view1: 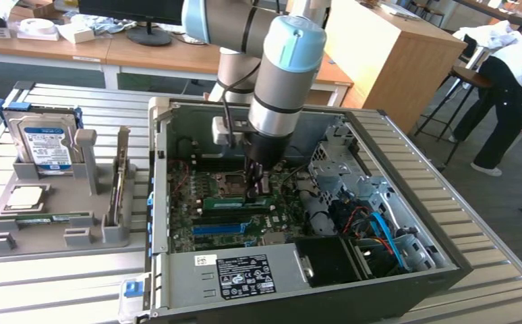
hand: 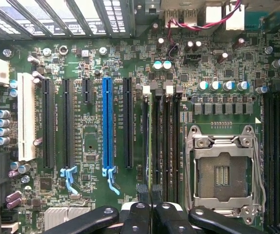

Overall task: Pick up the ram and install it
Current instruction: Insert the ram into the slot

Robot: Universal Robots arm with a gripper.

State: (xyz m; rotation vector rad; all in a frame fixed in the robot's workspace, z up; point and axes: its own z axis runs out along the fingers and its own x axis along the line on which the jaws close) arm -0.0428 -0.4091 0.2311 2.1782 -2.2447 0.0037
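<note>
The ram [view1: 229, 201] is a thin green stick standing on edge among the black memory slots of the motherboard, inside the open computer case [view1: 162, 202]. In the wrist view the ram [hand: 152, 146] runs edge-on as a narrow line along a slot beside the empty processor socket [hand: 223, 170]. My gripper [view1: 259, 191] reaches straight down into the case part-way along the stick. Its black fingers [hand: 130, 217] meet around the stick, so the gripper [hand: 152, 214] is shut on the ram. I cannot tell how deep the stick sits in the slot.
A bright blue slot strip [hand: 107, 122] lies a few slots over from the ram. A grey parts tray [view1: 45, 236] with a silver hard drive [view1: 47, 145] stands at the exterior view's left. The power supply [view1: 234, 273] and cables [view1: 378, 229] crowd the case. A person [view1: 513, 88] stands at the far right.
</note>
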